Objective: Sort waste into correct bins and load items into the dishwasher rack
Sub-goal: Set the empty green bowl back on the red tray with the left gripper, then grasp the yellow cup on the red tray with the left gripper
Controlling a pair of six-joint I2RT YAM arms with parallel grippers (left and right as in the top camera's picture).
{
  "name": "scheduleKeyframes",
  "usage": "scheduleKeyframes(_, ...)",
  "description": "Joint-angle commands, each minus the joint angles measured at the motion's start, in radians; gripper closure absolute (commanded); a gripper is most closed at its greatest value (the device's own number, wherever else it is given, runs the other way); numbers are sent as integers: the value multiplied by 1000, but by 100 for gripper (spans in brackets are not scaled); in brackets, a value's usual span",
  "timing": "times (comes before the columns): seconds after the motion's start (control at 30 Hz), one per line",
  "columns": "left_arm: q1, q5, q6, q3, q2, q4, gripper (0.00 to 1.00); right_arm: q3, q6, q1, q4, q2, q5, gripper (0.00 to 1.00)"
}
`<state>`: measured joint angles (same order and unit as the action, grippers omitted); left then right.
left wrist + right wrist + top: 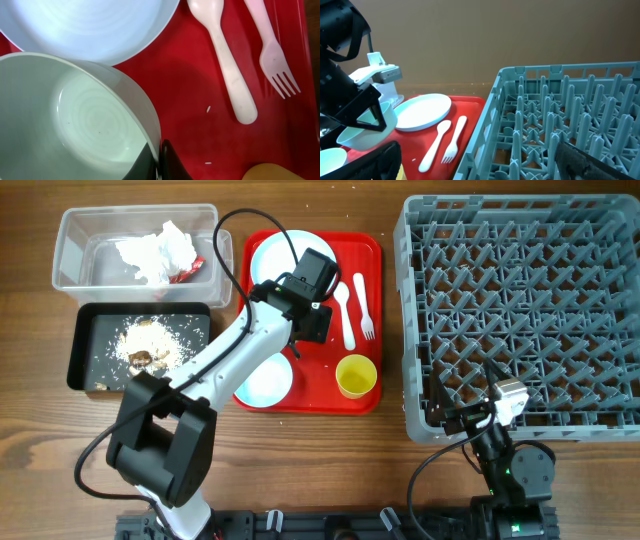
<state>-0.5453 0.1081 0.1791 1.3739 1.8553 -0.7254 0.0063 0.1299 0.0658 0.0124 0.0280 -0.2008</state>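
Closest to the left wrist lens, the pale green-white bowl (85,120) fills the 8 o'clock quarter. The left claw (160,161) is narrowed onto its rim, one dark finger inside the wall and the other outside. Whether the bowl's base touches the red tray (190,75) cannot be told. The pale blue plate (95,25) lies at the bowl's 12 o'clock. Toward 2 o'clock the white spoon (230,75) and then the white fork (275,60) lie side by side, apart. The yellow cup (272,172) edges in at 5 o'clock.

From overhead, the clear tub (70,240) holds the crumpled napkin (155,248) and the red wrapper (190,270). The black tub (78,350) with the food scraps (150,345) sits just at its 6 o'clock. The left arm runs from the 7 o'clock part of the counter (30,430) toward 1 o'clock, crossing the tray's left edge, with its wrist over the tray's middle. The pale blue bowl (265,380) sits in the tray's 7 o'clock corner, beside the arm. A strip of bare counter separates the tray's right edge from the dishwasher rack (412,310). The right arm is folded low at the rack's 6 o'clock edge, and the right claw (447,415) is spread wide and empty.
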Motion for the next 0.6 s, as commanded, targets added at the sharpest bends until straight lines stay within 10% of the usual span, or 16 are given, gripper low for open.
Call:
scheduleKeyframes(0.0,-29,13,12,-36,19,0,92,-1,4,3,3,-5,5,0)
scheduleKeyframes(0.57,-35,-283,8,133,-106,-164,55,-1,4,3,3,-5,5,0)
